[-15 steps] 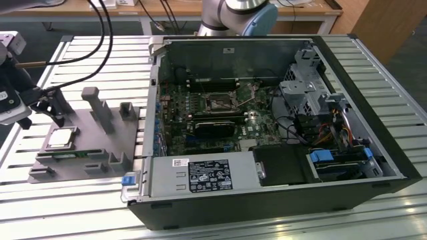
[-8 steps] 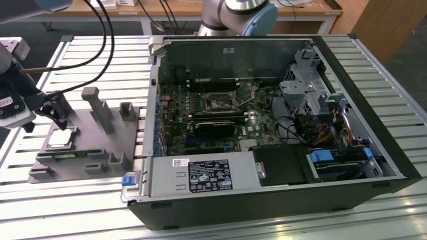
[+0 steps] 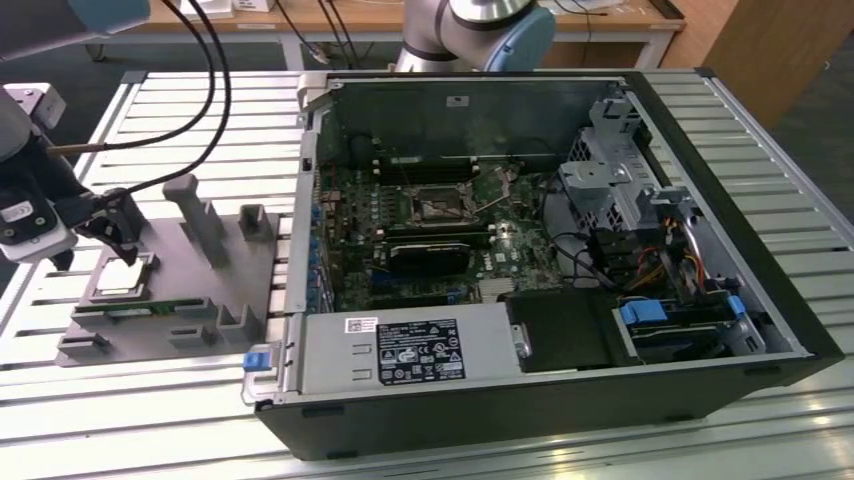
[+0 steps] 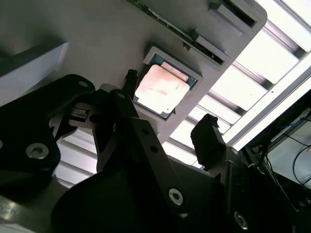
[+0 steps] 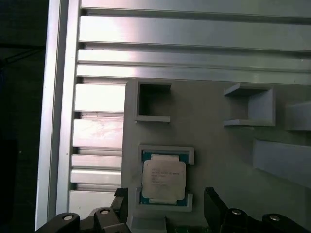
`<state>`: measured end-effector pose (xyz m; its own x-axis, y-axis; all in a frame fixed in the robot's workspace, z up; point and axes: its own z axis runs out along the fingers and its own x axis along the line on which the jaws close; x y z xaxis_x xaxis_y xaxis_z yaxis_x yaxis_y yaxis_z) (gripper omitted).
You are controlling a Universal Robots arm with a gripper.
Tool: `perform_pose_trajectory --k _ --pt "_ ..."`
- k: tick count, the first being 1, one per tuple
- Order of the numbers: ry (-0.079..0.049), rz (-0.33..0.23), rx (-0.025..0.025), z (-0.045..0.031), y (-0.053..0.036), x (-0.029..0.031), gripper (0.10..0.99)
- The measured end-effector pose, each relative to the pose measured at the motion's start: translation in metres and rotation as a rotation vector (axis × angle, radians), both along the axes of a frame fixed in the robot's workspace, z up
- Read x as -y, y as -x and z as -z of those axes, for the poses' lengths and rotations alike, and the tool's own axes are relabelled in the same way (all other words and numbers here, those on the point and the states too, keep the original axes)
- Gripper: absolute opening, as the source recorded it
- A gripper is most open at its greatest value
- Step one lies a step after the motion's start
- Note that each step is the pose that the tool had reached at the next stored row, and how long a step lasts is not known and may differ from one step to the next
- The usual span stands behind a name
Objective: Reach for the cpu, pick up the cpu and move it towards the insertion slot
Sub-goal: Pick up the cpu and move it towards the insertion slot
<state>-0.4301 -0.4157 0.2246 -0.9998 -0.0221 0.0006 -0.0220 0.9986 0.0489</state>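
The gripper hung with its jaws spread wide, holding nothing. In the first wrist view its two dark fingers stood one on either side of the cpu, clear of its edges. How far above the chip they were, I could not tell.

The cpu lay flat in a shallow pocket of the grey fixture, silver top up, with a blue-green rim showing round it. Raised lips closed two opposite ends of the pocket. The other two sides looked open, and the fingers lined up with those.

As a thing to handle, I judged the chip light, thin and rigid. Its polished lid would likely be slippery, and its underside too delicate to scrape or knock. The sensible hold seemed to be on the two free edges of the rim, pinched gently and kept level, since a tilted chip could catch on the lips as it lifted out.

In the exterior view the fixture sat on the slatted metal table at the exterior view's left. The open computer case lay to its right, and the insertion slot — a dark square in a silvery frame on the green board — was well apart from the chip.
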Motion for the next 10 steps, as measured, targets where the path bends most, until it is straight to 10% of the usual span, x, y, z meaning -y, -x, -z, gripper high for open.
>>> perform_pose_trajectory --k 10 --pt "0.000 0.000 0.0008 0.0147 0.0001 -0.0017 0.722"
